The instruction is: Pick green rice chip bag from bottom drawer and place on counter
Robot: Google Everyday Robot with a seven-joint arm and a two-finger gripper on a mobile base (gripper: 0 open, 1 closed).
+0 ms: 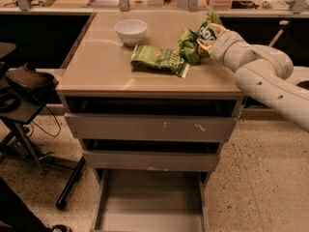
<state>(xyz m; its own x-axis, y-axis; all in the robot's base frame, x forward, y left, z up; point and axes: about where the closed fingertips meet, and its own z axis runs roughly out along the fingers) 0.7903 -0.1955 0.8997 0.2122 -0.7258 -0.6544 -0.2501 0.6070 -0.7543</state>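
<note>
The green rice chip bag (194, 38), light green with a dark round logo, is at the back right of the beige counter (101, 66). It is crumpled and its lower end touches or hangs just over the countertop. My gripper (206, 38) comes in from the right on the white arm and is opening at the bag's right side. The bag partly hides the fingers. The bottom drawer (150, 207) is pulled open below, and its plain grey floor is bare.
A longer flat green bag (159, 59) lies just left of the chip bag. A white bowl (131, 31) stands at the back middle of the counter. Two upper drawers (149, 127) are slightly open. A dark chair (24, 81) stands to the left.
</note>
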